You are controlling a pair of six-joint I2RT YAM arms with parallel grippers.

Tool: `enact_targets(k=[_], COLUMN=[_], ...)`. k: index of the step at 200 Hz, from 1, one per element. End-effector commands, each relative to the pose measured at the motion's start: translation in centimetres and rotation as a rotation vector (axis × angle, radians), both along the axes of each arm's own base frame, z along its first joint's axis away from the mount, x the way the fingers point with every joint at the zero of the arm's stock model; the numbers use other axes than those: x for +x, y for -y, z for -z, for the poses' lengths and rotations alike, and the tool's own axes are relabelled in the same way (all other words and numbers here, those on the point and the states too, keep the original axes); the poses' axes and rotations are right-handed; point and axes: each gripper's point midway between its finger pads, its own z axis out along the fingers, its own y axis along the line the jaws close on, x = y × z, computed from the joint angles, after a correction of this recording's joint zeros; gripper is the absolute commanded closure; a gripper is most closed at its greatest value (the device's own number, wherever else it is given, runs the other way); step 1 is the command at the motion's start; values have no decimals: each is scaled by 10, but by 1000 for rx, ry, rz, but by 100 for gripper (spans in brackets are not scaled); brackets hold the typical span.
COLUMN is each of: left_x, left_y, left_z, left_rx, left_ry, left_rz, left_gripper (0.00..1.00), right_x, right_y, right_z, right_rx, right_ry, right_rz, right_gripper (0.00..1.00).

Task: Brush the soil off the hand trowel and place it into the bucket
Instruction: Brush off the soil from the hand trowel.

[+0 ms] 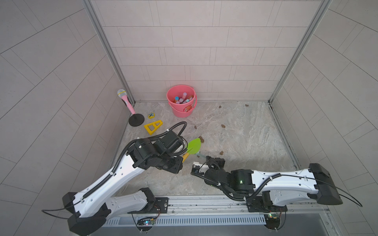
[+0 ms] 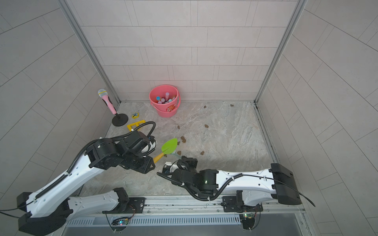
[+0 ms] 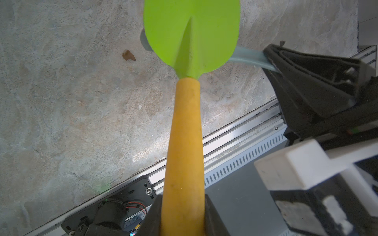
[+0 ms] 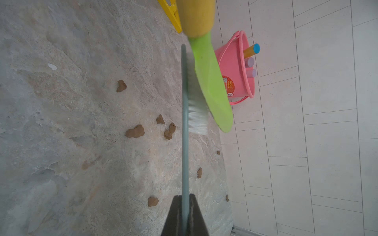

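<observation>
Mid-brushing: left fingers [image 3: 153,215] clamped on trowel [image 1: 194,145] handle, blade held over the surface [image 1: 235,163]; right fingers [image 4: 173,216] pinch brush [image 4: 185,143], bristles against blade. Soil [image 4: 135,131] lies scattered below and blade looks clean. Bucket [image 1: 181,110] drop not yet done.

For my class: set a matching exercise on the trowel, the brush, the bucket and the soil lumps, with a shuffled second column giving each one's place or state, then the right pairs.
Column one
1. trowel
2. brush
3. bucket
4. soil lumps

Column two
A. scattered on the floor
B. by the back wall, pastel sticks inside
C. clamped in the left gripper
D. in the right gripper, bristles against the trowel

Pairs: 1-C, 2-D, 3-B, 4-A
</observation>
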Motion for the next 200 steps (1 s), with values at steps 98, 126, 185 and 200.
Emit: enact_targets(k=[98,126,185,200], left_x=[1,7,3,3], left_y=[-4,-1,-4,-7], left_z=[-28,-19,-1,-3], left_rx=[-43,-27,-8,-14], left_ry=[31,25,-17,-8], left_rz=[-2,-8,-21,-30], left_gripper=[100,100,100,100], right_x=[8,-5,9,20], right_y=[31,7,-2,6], right_z=[17,3,-26,-29], right_rx=[133,119,171,186], right_ry=[-67,-37,26,21], right_rz=[130,33,11,39], right_gripper=[100,100,100,100])
